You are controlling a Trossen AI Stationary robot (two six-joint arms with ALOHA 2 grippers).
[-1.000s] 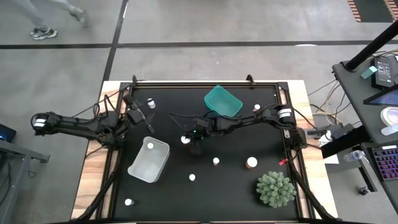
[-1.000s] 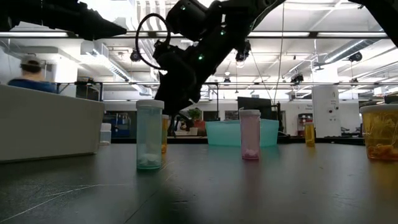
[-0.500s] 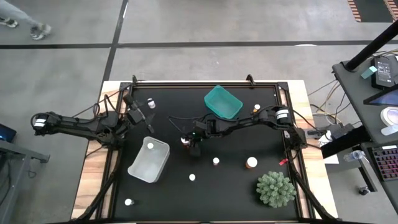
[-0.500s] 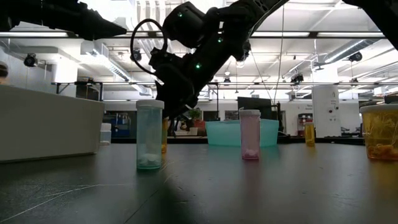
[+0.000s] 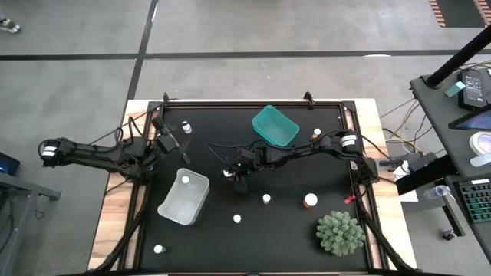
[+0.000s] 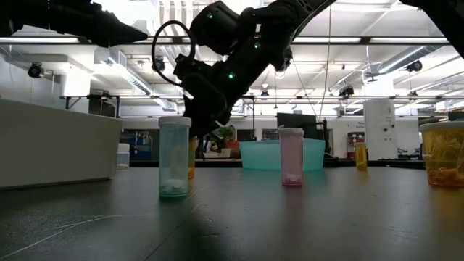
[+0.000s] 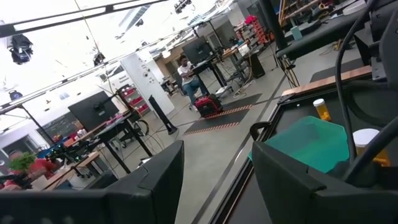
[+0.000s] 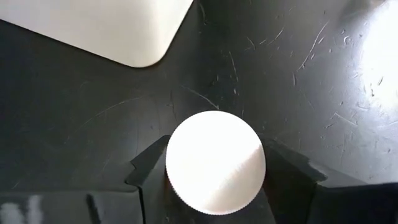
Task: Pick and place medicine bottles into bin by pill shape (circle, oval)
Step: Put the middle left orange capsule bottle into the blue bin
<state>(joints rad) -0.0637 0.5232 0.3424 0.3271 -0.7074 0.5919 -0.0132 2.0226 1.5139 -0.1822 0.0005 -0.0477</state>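
My right gripper [image 8: 214,186] is lowered over a bottle [image 8: 215,163], one finger [image 8: 152,168] on each side of its white cap, between the white bin [image 5: 184,198] and the teal bin [image 5: 275,126]. I cannot tell whether the fingers press the cap. My left gripper [image 7: 214,177] waits open beyond the white bin.

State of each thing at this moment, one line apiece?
Right gripper: low over the mat, jaws either side of a bottle cap; closure unclear.
Left gripper: parked near the back left, jaws apart, empty.
White bin: one bottle inside.
Teal bin: tilted, looks empty.
Loose bottles, e.g.: upright, capped.
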